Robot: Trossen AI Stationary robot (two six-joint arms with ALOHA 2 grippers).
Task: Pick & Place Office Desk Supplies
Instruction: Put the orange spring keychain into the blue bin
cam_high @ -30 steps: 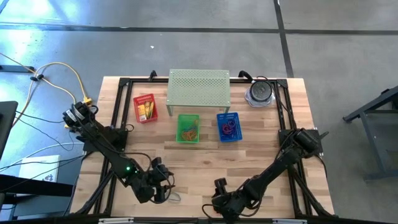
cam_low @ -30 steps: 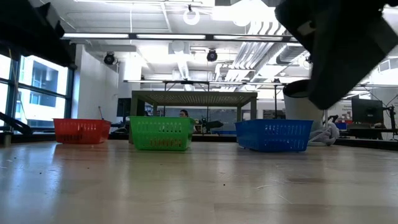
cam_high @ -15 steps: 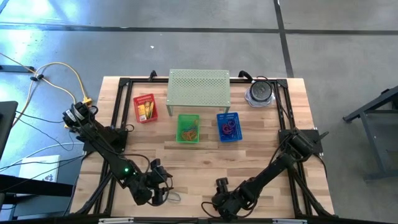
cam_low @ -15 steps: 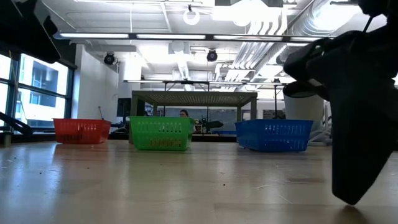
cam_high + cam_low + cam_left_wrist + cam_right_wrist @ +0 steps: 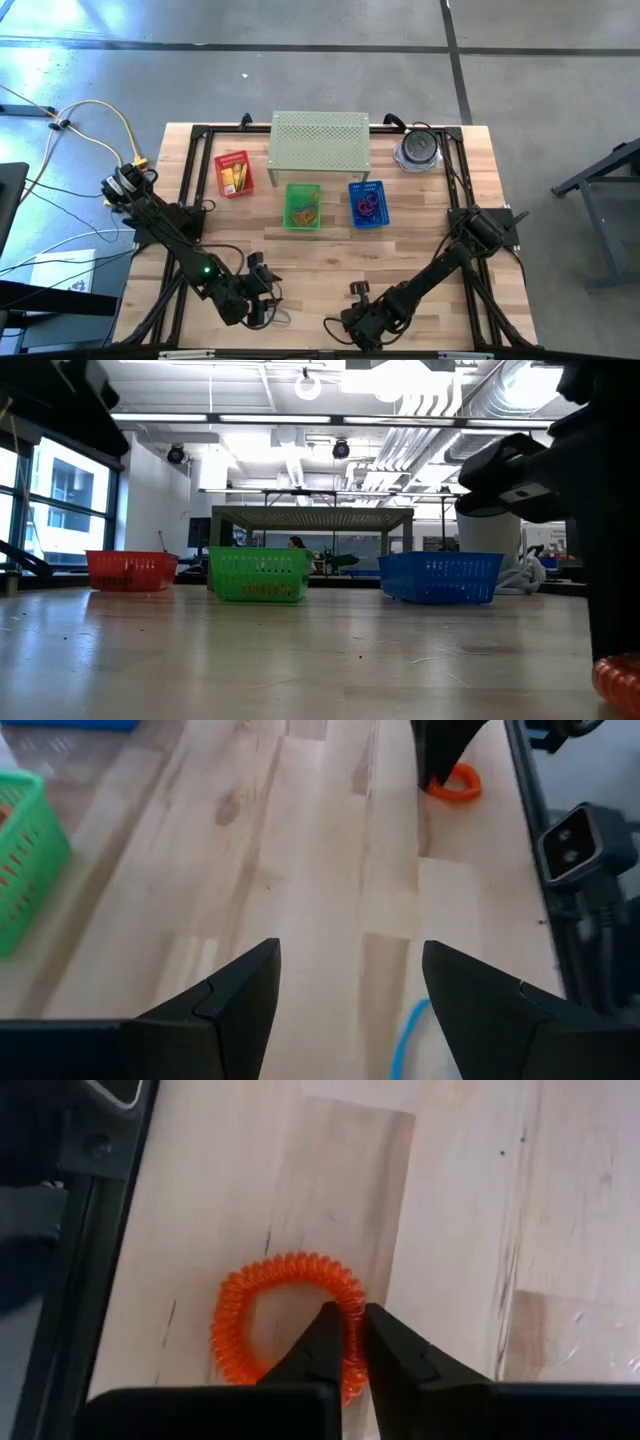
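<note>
An orange coiled loop [image 5: 285, 1275] lies flat on the wooden table near its front edge; it also shows in the low view [image 5: 618, 680] and the left wrist view [image 5: 455, 785]. My right gripper [image 5: 350, 1330] stands over it, shut on its coil; in the high view it is at the front middle [image 5: 350, 325]. My left gripper [image 5: 350, 950] hangs open above bare wood at the front left [image 5: 262, 300], nothing between its fingers. A thin blue loop [image 5: 408, 1035] lies on the table just beside it. My right gripper pinches the orange loop's coiled strand [image 5: 352, 1305] on one side of the ring. One finger [image 5: 322, 1342] stands inside the ring, the other [image 5: 390, 1352] outside it. The fingers come steeply from above, across the strand. The loop lies flat on the table.
At the back stand a red basket [image 5: 233, 173], a green basket [image 5: 303, 205] and a blue basket [image 5: 367, 203], each holding small items, before a pale green perforated shelf [image 5: 320, 140]. A round grey object [image 5: 418, 148] sits at the back right. Black frame rails [image 5: 530, 840] edge the table.
My right gripper has come down to the table near the front edge, tipping more steeply downward, and now stands on the orange loop. The loop has stayed flat on the wood.
</note>
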